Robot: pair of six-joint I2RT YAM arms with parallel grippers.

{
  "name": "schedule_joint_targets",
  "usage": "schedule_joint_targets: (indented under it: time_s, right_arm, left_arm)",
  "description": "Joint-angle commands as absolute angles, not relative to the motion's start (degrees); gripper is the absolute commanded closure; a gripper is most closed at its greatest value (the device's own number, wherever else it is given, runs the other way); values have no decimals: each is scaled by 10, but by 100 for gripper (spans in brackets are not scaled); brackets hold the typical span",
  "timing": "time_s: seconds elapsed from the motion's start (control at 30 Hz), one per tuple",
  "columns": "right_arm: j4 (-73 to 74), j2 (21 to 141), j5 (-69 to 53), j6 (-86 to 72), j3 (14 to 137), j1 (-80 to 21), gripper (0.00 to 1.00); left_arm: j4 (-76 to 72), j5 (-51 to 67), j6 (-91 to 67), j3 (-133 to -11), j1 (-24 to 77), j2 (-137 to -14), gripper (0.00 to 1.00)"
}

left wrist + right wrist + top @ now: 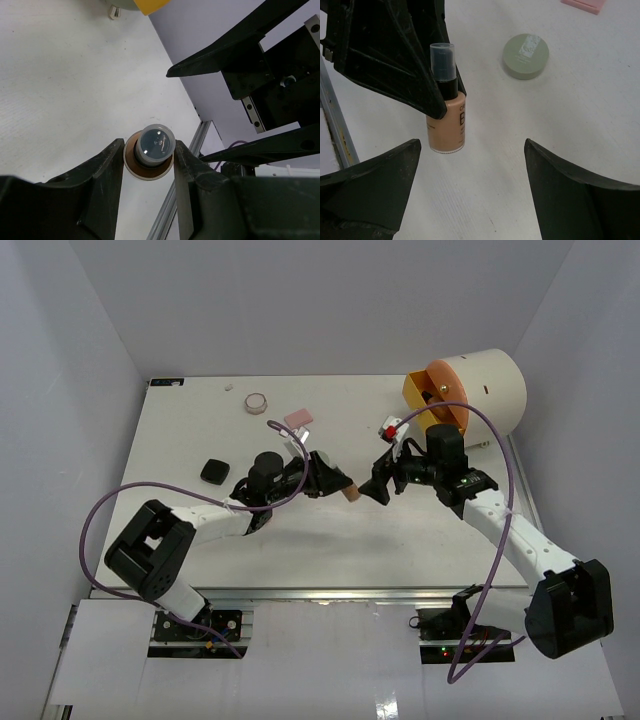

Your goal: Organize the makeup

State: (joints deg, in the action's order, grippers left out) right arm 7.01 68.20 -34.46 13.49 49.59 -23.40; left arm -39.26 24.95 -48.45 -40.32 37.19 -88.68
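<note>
White arms [510,530], black joints [150,552], purple cables [120,494]

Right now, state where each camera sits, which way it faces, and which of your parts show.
Top external: high behind the robot, facing down on the table; left arm, right arm show.
Left wrist: faces along its fingers to the foundation bottle, end-on; right gripper beyond.
Right wrist: faces, between its open fingers, the bottle side-on and grey-green compact.
Shared: both wrist views show the bottle in the left gripper.

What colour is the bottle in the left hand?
Peach-beige bottle, black collar, clear cap; clearest in the right wrist view.
</note>
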Motion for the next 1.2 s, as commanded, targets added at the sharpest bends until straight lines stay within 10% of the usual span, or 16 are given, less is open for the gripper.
schedule_joint_targets:
  time_s: [0.0, 0.23, 1.17]
  right_arm:
    - [66, 708, -290, 109, 539, -248, 10]
    - [86, 753, -325, 84, 571, -251, 0]
    - [95, 795, -360, 84, 577, -264, 49]
  left_arm:
    - [-435, 264, -525, -436, 369, -894, 91]
    - [-431, 268, -523, -450, 369, -902, 90]
    - [-448, 281, -540, -489, 369, -945, 87]
